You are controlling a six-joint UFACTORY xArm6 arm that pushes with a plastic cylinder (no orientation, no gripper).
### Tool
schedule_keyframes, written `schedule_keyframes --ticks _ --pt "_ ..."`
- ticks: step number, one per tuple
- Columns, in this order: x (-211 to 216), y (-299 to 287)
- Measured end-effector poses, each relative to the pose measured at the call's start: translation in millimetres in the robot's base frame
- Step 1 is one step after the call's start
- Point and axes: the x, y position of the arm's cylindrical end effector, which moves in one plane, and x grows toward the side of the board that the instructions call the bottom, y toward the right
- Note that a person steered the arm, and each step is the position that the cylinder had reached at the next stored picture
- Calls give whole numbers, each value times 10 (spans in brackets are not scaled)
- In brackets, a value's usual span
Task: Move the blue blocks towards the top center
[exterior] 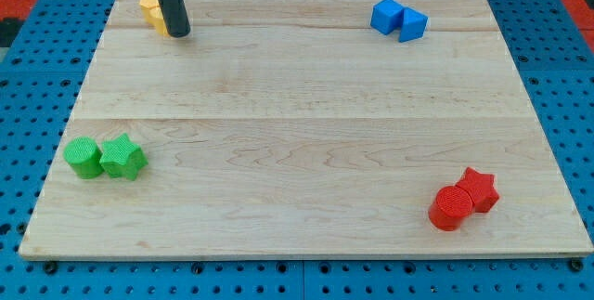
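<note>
**Tip at the top left, blue blocks at the top right**

Camera view, the only one: a pale wooden board (306, 123) seen from above and slightly tilted, lying on a blue perforated surface (28, 105).

Dark rod coming down from the view's top edge, left of centre, ending with my tip (179, 34) on the board near the top left corner. No jaws on this rig, just the plain rod, so nothing to report as apart or together. Tip touching or just beside the yellow blocks (153, 9), on their right side; rod partly covering them, so shape and number hard to make out.

At the top right, a blue cube (386, 15) and a second blue block (413, 25), angular, pressed together side by side, close to the board's top edge. Well apart from my tip, clearly right of the top centre.

At the lower left, a green cylinder (83, 158) touching a green star-shaped block (122, 157) on its right.

At the lower right, a red cylinder (451, 207) touching a red star-shaped block (479, 189) just above and to its right.
</note>
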Motion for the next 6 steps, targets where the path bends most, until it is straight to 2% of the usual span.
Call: schedule_keyframes --ticks 1,2,3,4,5,6 --pt "224 827" --pt "646 2183" --pt "629 3446" --pt "285 3637" --pt "-36 3550" --pt "-306 3107"
